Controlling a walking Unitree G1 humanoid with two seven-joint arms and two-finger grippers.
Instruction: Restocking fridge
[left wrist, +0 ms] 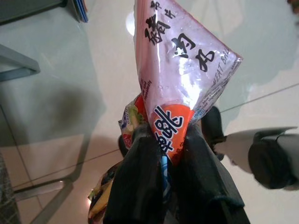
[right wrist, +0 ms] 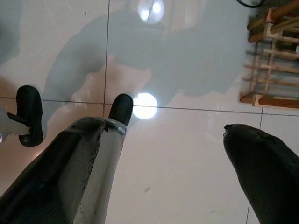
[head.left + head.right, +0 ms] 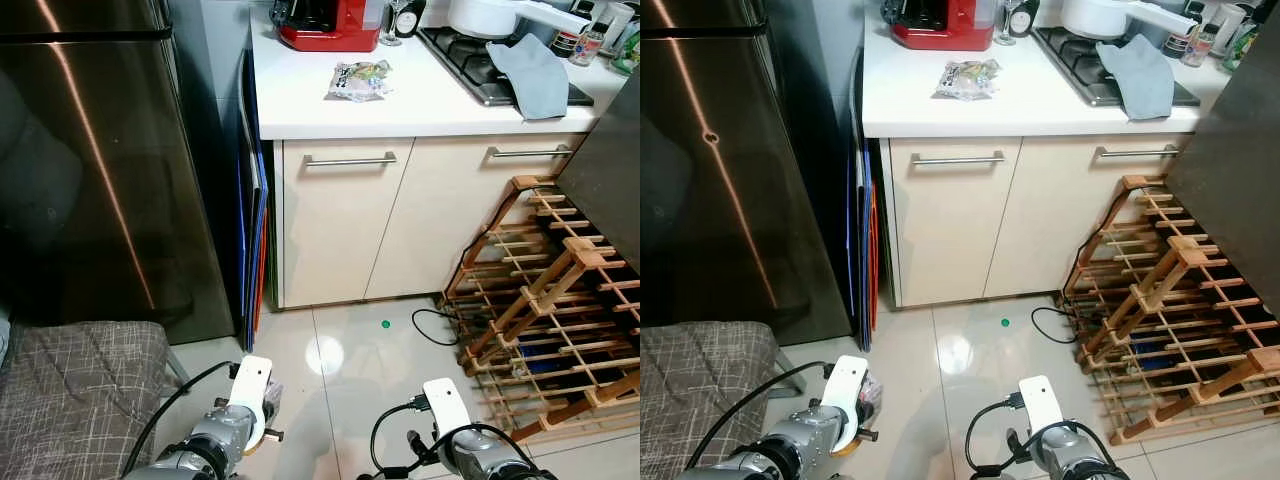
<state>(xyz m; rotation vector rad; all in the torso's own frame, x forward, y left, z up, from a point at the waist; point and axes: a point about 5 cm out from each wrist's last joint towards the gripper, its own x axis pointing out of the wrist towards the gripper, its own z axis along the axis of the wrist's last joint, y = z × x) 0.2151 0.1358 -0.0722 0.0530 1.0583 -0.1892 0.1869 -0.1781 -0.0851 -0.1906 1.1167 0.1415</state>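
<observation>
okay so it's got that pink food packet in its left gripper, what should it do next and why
Probably turn left toward the fridge. The left gripper is shut on the pink packet, the right gripper hangs open over the floor, and the fridge door looks closed.

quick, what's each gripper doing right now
Left gripper: closed on a pink food packet.
Right gripper: open, holding nothing, above the floor.
</observation>
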